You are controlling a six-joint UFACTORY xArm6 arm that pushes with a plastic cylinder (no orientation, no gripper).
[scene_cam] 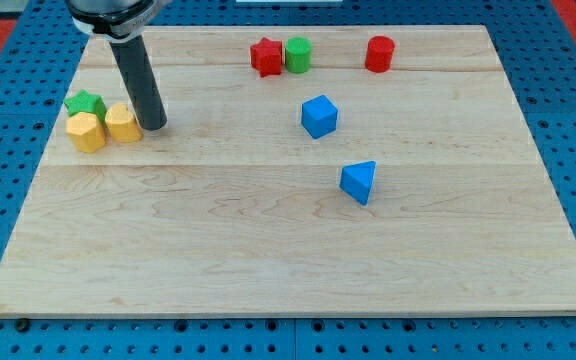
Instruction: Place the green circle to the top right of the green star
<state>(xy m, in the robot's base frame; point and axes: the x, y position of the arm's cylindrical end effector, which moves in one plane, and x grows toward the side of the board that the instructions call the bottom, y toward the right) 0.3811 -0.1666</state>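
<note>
The green circle stands near the view's top centre, touching the right side of a red star. The green star sits at the view's left, just above two yellow blocks. My tip rests on the board just right of the right-hand yellow block, to the lower right of the green star and far left of the green circle.
A yellow hexagon block sits below the green star. A red cylinder stands at the top right. A blue cube and a blue triangular block lie right of centre. The wooden board ends at blue surroundings.
</note>
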